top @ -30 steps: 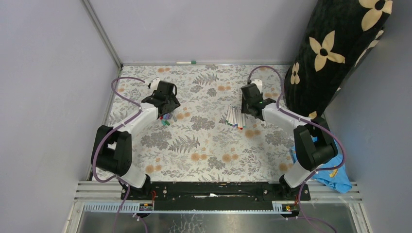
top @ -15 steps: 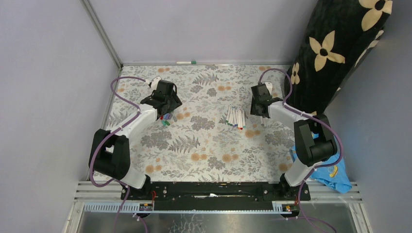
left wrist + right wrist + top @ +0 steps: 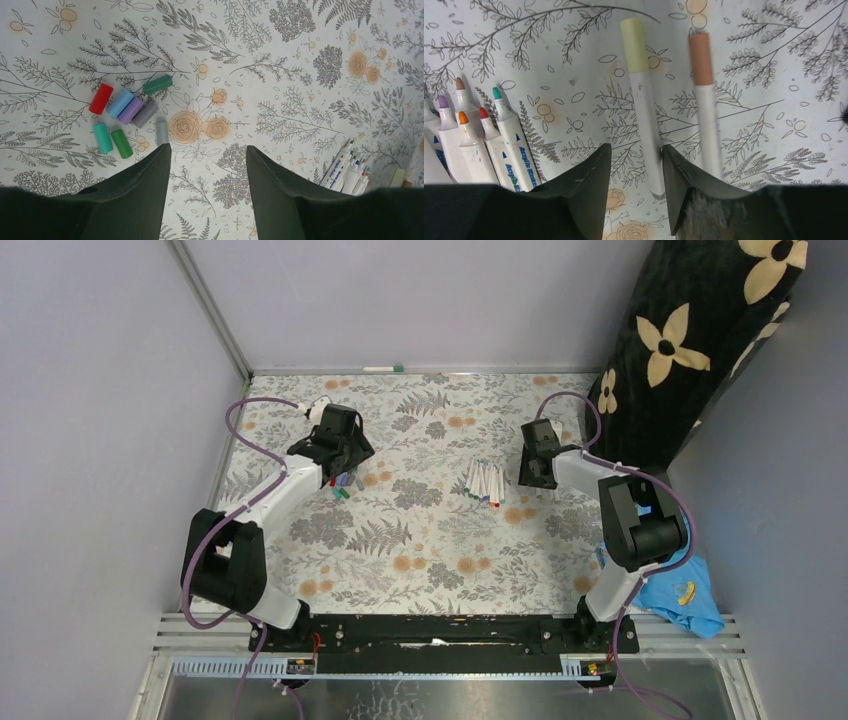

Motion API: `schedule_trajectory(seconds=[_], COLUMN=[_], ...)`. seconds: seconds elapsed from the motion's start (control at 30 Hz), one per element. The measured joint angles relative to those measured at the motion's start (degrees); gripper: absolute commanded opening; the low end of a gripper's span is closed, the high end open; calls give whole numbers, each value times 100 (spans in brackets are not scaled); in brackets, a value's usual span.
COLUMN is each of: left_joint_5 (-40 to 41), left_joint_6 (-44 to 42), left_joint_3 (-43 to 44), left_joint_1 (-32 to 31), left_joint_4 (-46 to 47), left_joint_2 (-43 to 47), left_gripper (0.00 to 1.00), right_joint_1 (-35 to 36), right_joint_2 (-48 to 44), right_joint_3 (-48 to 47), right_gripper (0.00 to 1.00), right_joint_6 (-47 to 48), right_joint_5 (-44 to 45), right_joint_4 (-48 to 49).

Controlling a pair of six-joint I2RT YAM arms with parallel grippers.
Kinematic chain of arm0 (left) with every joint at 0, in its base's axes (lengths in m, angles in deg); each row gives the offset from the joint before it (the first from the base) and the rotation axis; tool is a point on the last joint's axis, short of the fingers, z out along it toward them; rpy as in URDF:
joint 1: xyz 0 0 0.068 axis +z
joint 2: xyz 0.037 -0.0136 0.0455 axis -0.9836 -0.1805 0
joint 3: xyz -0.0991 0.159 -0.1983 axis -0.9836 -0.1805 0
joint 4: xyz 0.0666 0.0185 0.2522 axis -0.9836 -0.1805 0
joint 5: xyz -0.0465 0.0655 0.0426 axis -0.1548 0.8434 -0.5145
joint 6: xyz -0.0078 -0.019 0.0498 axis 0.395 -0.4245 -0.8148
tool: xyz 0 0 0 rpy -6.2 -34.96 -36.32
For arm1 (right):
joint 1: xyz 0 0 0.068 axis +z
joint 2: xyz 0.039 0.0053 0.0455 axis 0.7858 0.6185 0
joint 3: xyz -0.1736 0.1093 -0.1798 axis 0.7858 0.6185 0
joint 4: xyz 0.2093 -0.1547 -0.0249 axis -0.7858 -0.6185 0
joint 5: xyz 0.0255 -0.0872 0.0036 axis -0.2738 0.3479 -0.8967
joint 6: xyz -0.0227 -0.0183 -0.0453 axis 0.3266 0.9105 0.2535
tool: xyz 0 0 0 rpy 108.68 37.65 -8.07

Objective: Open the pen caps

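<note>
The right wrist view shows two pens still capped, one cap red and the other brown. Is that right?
Not quite. The right wrist view does show both caps still on, but one is a pale yellow cap, not red. The other is a brown cap, as you said.

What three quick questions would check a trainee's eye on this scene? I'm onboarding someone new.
1. True or false: the left gripper holds one of the loose caps.
2. Which lies between the open right gripper's fingers? A) the yellow-capped pen B) the brown-capped pen C) a loose cap
3. In the right wrist view, how many pens wear caps?

Key:
1. False: it is open and empty.
2. A.
3. Two: the yellow-capped pen and the brown-capped pen.
</note>
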Motion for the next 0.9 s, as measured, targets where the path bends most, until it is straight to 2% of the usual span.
schedule_trajectory(seconds=[0.1,0.2,0.37,0.53,0.73,0.9], left_joint_5=[0,0,0,-2,-20,-286], left_joint_6=[11,26,37,46,61,57], left_joint_3=[0,0,0,0,0,0], left_joint_1=[0,-2,-2,-2,-2,-2], left_joint_4=[0,2,2,2,7,149], left_joint_2=[0,0,0,0,68,111], left_gripper=[63,63,63,63,64,68], right_joint_1=[-2,-7,-11,-26,-39,-37], right_joint_2=[28,46,146,190,72,-391], right_joint_3=[24,24,-94,-155,-44,157], right_gripper=[45,39,16,0,0,0], right_joint_6=[-4,-20,-105,-153,-166,-107], right_joint_5=[-70,-101,-205,-236,-254,-540], right_joint_4=[9,39,9,-28,-9,-251])
